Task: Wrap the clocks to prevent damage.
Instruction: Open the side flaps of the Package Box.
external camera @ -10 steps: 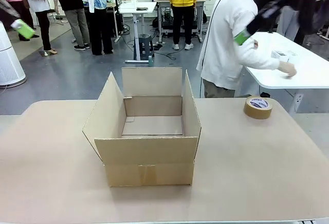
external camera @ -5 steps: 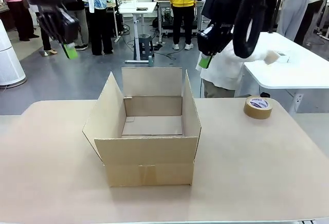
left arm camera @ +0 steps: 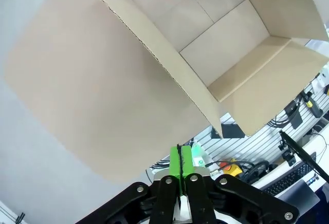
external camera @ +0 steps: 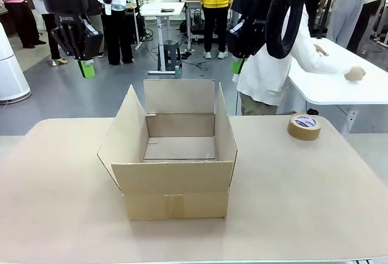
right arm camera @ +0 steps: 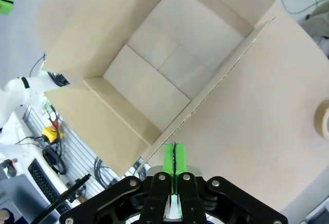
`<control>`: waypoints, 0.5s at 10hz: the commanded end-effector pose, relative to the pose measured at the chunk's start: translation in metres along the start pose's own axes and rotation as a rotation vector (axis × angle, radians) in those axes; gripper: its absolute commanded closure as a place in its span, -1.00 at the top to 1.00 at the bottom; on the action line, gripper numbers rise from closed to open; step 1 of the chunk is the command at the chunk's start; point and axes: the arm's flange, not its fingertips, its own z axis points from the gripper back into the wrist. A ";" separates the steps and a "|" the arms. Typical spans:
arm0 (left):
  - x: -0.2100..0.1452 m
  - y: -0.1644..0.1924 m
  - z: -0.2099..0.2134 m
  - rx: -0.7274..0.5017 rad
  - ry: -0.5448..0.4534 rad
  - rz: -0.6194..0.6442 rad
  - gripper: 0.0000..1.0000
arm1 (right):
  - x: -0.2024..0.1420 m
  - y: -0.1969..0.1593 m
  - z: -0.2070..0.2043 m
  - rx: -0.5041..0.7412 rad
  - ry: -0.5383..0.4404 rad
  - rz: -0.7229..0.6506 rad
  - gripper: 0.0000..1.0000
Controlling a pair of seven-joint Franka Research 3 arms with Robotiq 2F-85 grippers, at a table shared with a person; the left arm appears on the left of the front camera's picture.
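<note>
Over the last second both arms had swung in from the outer edges of the front view, and the left tool [external camera: 86, 69] now hung high by the tabletop's [external camera: 303, 203] near edge, left of the box, while the right tool [external camera: 236, 66] hung high by the near right corner of the cardboard box [external camera: 176, 191], in front of a person in a white top [external camera: 267, 64]. That person's hand [external camera: 353, 74] had slid farther out along the white table [external camera: 339, 91] behind. The box and the roll of brown tape [external camera: 304, 126] had stayed where they were: the box stood open in the middle of the tabletop with its four flaps raised, and the tape lay flat well to its right, near the far right edge. Both tools were clenched. In the left wrist view the left tool [left arm camera: 181, 154] showed its green pads pressed flat together, looking down past the box's flap edge into the bare box floor [left arm camera: 205, 18], with the tabletop [left arm camera: 61, 106] to one side. In the right wrist view the right tool [right arm camera: 174, 154] was likewise closed pad to pad, high over the tabletop [right arm camera: 257, 131] beside the box [right arm camera: 154, 64], whose bare bottom panels lay open to the camera, and part of the tape roll [right arm camera: 324, 118] showed at the picture's right edge. Neither tool touched the box or the tape. Where the clocks lay could not be told from these views.
</note>
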 end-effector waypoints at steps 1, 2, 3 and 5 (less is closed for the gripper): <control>-0.004 0.000 -0.001 0.017 -0.027 0.011 -0.99 | -0.003 -0.001 -0.004 0.005 0.006 -0.009 -0.98; 0.000 0.000 0.000 0.000 0.000 0.000 -0.99 | 0.000 0.000 0.000 0.000 0.000 0.000 -0.98; 0.007 -0.013 -0.007 0.062 -0.062 0.046 -0.99 | 0.001 0.015 -0.016 -0.003 0.029 -0.015 -0.98; 0.017 -0.043 -0.022 0.143 -0.109 0.157 -0.99 | 0.009 0.044 -0.045 -0.038 0.076 -0.116 -0.98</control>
